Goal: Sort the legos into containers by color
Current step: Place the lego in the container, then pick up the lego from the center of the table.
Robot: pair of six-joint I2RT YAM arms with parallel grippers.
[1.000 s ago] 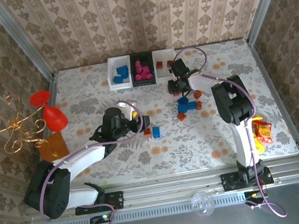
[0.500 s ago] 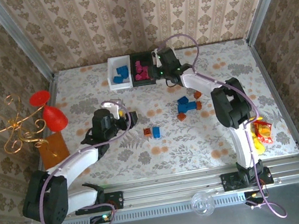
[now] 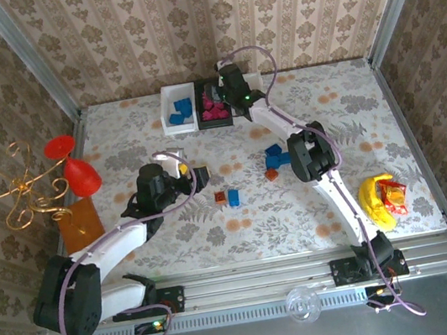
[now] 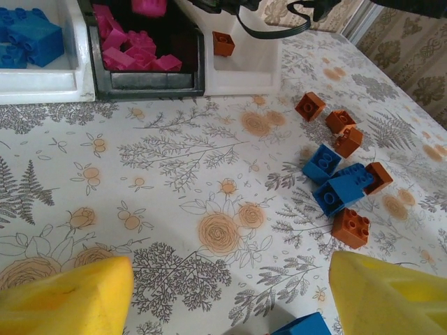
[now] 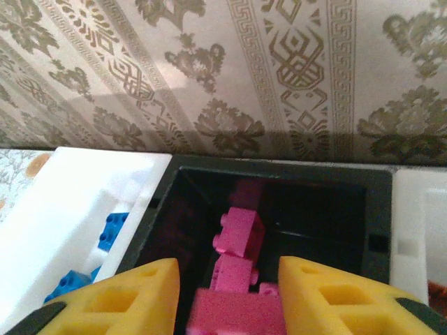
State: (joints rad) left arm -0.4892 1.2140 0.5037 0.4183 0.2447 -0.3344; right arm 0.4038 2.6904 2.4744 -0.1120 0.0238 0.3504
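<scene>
My right gripper hangs over the black container, the middle one of three. Its yellow fingers stand apart with a blurred magenta lego loose between them, a gap on its left side. More magenta legos lie in that bin. The left white container holds blue legos; the right white one holds an orange-brown lego. My left gripper is open well above the table, nothing between its fingers. Blue and orange-brown legos lie scattered ahead of it.
An orange-brown and a blue brick sit just right of the left gripper. A yellow object lies at the right edge. A red glass, a gold wire stand and an orange block stand at the left.
The right gripper travelled from the loose bricks up to the black bin and its jaws parted there. The left arm drew back to the left, then held still.
</scene>
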